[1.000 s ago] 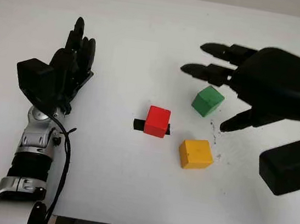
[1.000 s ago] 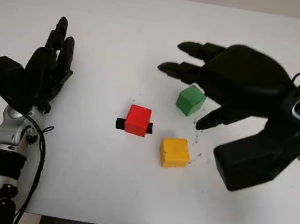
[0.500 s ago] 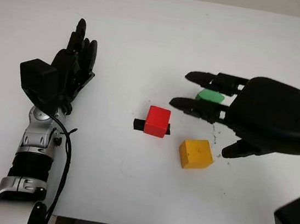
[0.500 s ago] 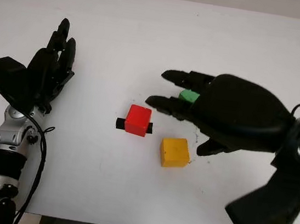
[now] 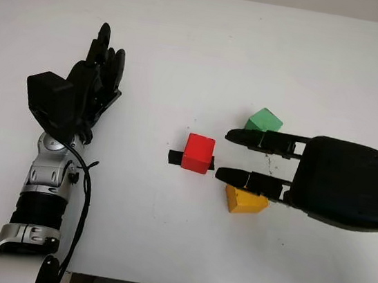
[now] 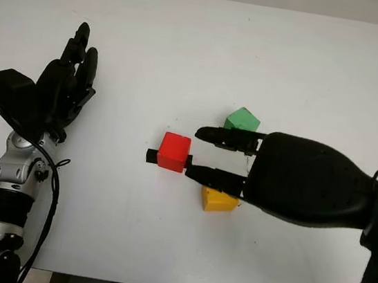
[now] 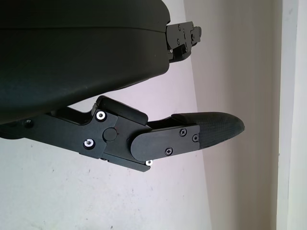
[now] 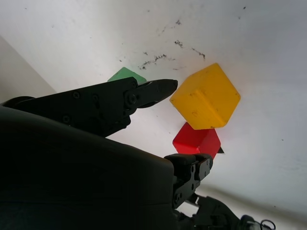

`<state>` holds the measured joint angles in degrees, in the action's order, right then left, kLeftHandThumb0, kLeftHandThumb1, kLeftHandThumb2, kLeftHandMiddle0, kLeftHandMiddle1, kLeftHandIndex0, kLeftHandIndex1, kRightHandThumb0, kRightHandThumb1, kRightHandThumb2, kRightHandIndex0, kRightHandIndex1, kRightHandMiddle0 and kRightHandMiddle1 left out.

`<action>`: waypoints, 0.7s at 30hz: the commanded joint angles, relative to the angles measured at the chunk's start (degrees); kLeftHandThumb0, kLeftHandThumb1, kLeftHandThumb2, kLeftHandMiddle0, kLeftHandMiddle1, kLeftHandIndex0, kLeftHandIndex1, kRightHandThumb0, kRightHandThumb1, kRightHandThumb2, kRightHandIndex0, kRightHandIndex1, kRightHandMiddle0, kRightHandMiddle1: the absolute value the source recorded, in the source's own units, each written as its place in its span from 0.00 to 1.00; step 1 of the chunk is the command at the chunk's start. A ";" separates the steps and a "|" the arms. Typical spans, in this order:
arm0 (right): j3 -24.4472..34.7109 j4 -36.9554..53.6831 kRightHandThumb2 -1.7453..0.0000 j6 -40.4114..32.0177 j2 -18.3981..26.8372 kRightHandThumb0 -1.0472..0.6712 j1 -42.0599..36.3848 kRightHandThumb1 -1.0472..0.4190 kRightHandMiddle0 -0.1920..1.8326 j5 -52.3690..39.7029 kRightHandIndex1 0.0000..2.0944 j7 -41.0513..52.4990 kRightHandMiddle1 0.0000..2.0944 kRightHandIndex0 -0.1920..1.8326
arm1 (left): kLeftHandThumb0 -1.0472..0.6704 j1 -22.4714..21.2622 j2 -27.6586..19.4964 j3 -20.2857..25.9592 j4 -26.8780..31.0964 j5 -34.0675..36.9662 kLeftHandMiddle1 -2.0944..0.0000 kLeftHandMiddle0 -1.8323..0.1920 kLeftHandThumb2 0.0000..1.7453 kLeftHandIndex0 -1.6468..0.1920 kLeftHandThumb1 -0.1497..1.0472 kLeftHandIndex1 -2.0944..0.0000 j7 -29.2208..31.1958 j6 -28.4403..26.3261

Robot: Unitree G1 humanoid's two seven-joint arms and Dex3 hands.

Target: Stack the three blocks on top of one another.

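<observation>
Three blocks sitting separately on the white table (image 5: 188, 44), none stacked yet.

I'm seeing my left hand (image 5: 87, 93) idling open at the left. The red block (image 5: 198, 153) is sitting mid-table over a dark mark. My right hand (image 5: 259, 161), released and holding nothing, is hovering over the yellow block (image 5: 242, 201), hiding its top; the green block (image 5: 264, 119) is peeking out behind the fingers.

lab-like bench (bare white table (image 5: 189, 37); three toy blocks)
</observation>
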<state>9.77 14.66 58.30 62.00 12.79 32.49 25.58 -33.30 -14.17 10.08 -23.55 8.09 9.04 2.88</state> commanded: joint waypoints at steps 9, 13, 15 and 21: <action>-2.33 -1.60 0.96 -0.91 1.09 0.52 1.00 0.01 0.21 1.30 0.01 0.34 0.02 0.13 | 0.18 0.79 0.27 0.08 1.67 -0.25 0.97 0.98 0.32 0.98 1.00 0.97 -0.46 0.19; -4.15 -1.55 0.97 -2.36 1.08 0.50 2.14 0.02 0.20 0.96 0.01 1.82 0.02 0.12 | 0.17 0.78 0.37 0.13 1.73 0.14 0.97 0.98 0.32 0.98 1.00 0.97 -0.34 -0.43; -5.09 -1.62 0.97 -3.06 0.99 0.48 2.91 0.03 0.19 1.12 0.01 2.58 0.02 0.11 | 0.18 0.79 0.41 0.18 1.70 0.36 0.98 0.98 0.32 0.99 1.00 0.98 -0.07 -0.27; -7.75 -3.25 0.97 -3.31 -0.19 0.41 4.99 0.04 0.19 2.46 0.01 2.30 0.02 0.11 | 0.17 1.02 0.40 0.10 2.25 -0.04 0.97 0.98 0.32 0.98 1.00 0.97 -0.39 -0.51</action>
<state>2.66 11.55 54.83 62.18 17.23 34.54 28.22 -33.03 -13.69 10.07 -22.52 8.14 8.76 2.45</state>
